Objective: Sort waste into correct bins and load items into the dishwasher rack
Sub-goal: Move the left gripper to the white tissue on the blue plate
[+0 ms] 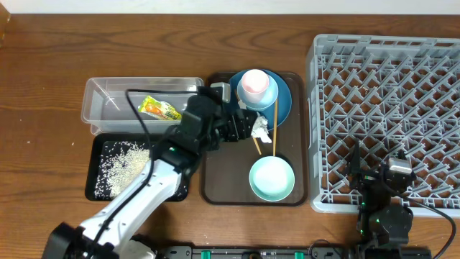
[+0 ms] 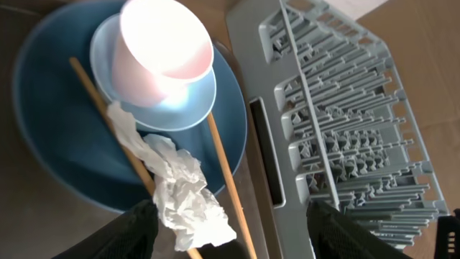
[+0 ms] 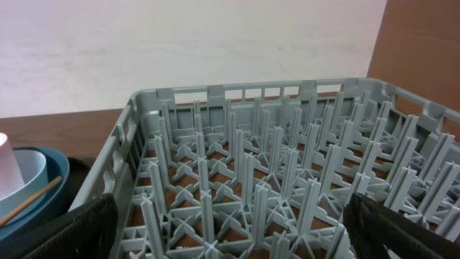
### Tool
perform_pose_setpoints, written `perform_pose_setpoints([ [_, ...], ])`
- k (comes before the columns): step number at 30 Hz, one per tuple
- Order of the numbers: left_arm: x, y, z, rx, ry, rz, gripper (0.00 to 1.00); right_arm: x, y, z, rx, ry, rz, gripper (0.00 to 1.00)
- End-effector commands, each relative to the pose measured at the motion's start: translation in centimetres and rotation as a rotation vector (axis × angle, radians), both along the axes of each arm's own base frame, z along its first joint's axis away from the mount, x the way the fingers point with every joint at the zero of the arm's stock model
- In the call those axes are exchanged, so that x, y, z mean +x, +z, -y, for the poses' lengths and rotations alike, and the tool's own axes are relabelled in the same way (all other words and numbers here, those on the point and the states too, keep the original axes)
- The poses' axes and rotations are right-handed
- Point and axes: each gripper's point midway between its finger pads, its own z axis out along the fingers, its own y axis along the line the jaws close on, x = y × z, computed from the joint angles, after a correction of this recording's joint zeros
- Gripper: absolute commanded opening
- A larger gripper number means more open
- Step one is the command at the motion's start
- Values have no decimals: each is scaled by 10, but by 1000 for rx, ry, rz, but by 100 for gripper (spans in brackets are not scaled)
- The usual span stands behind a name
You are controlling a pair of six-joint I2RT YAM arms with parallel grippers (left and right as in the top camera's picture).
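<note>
Tissue (image 2: 183, 201) below spread left fingers (image 2: 140, 232), touching neither, atop chopsticks (image 2: 224, 173).

the left arm (image 1: 140, 193) is white-shelled with black joints and a thin black cable, the right arm (image 1: 384, 216) black with green lights.

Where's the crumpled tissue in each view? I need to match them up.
Overhead: crumpled tissue centre frame, at the blue plate's edge, by the chopsticks.
Left wrist: crumpled tissue bottom centre, over the chopsticks.
Right wrist: not in it.
Shared landmark: the grey rack, in all three.
</note>
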Motion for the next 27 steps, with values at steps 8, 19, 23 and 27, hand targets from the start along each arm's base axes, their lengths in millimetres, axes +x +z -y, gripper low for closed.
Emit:
perform_pose_setpoints([
  [8,7,-43,16,46,-24,-40,69,0,-2,1,16,-4,-1,99],
  [19,19,-73,13,88,16,-61,69,0,-2,1,16,-4,-1,99],
  [23,20,-77,12,100,26,-64,69,0,-2,1,16,-4,-1,99],
  [27,19,-76,16,98,18,-55,69,0,-2,1,16,-4,-1,99],
])
